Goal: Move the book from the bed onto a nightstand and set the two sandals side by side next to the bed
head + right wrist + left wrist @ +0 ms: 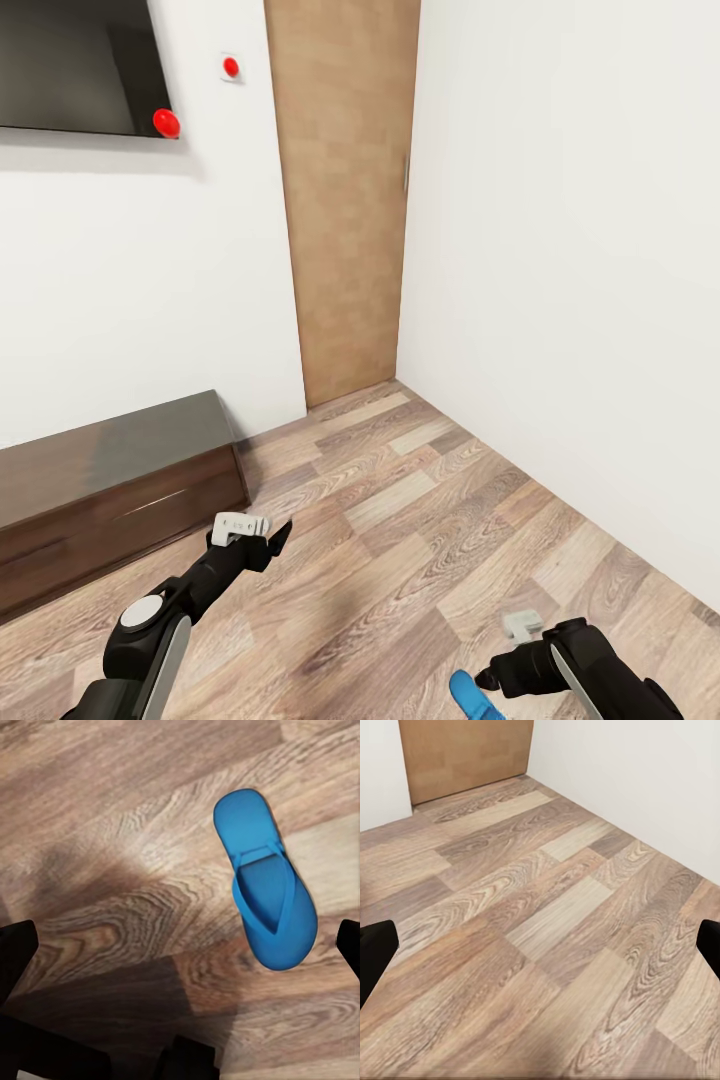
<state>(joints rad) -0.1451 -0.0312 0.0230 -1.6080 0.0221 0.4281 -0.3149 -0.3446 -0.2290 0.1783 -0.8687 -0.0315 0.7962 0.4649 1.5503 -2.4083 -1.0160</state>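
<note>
One bright blue sandal (266, 896) lies flat on the wood-plank floor, strap side up. In the head view the sandal (470, 697) peeks out at the lower edge, just beside my right gripper (490, 678). That right gripper (180, 949) hovers above the floor with its fingers (15, 956) spread wide, the sandal below and toward one finger, untouched. My left gripper (265, 535) is held out over bare floor, and its fingers (375, 952) stand far apart with nothing between them. The book, the bed and the nightstand are out of view.
A long dark brown dresser (110, 480) runs along the left wall under a wall-mounted dark screen (80, 65). A brown wooden door (345, 200) fills the corner ahead. A white wall (570, 300) closes the right side. Open plank floor (420, 520) lies between.
</note>
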